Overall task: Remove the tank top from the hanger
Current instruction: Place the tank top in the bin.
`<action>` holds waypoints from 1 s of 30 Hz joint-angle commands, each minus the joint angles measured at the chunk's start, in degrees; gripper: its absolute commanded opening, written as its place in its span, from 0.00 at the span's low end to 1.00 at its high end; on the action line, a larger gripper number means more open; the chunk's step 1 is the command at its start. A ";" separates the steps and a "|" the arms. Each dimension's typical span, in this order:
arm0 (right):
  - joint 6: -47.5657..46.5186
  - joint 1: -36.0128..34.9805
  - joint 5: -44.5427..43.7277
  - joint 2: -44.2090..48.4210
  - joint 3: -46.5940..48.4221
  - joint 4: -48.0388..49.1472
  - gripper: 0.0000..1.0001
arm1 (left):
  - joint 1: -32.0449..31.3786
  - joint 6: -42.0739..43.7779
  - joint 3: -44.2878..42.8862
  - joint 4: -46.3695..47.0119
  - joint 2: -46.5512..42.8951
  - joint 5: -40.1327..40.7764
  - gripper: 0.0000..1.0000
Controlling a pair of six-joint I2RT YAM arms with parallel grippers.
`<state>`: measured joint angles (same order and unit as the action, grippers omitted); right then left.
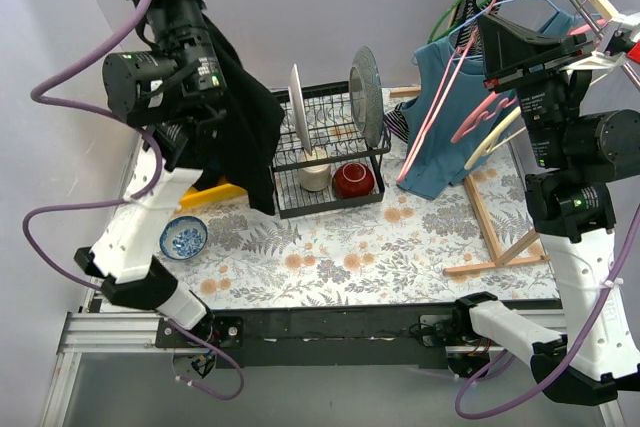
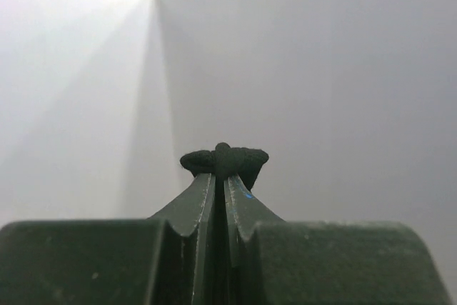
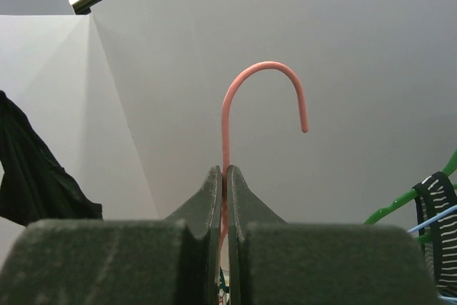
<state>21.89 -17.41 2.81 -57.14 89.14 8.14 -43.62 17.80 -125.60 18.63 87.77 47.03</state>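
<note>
Black fabric tank top [image 1: 245,127] hangs clear of the worktop [image 1: 400,247] from the raised left arm. The left fingers [image 2: 200,201] are closed tight on a bunched fold of it. The right fingers [image 3: 208,201], also raised, are closed on the neck of the pink wire hanger [image 3: 251,69]. The black wire dish rack [image 1: 330,202] holds two upright plates [image 1: 296,97], a white cup [image 1: 313,175] and a red bowl [image 1: 353,180].

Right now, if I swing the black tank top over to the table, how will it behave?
Probably floppy: the tank top hangs in loose folds from the left gripper, so it would sway and trail. Only a small bunch of cloth is pinched, so a quick move might tug it free. Its hem looks close to the dish rack and could snag.
</note>
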 commanded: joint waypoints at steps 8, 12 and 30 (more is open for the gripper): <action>0.17 -0.17 1.32 -1.39 3.84 2.58 0.01 | 24.86 -16.44 -4.39 -7.90 8.20 -3.16 0.00; 0.70 -0.17 2.55 -1.04 3.32 2.76 0.01 | 30.86 -24.73 -4.92 -13.00 12.25 -5.01 0.00; 2.28 -0.17 3.17 0.10 -4.15 6.62 0.01 | 45.64 -72.46 9.78 -24.70 7.15 -42.43 0.00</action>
<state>22.63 -17.41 5.32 -57.10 85.97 10.11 2.70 -46.52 -113.03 -10.39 101.21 14.81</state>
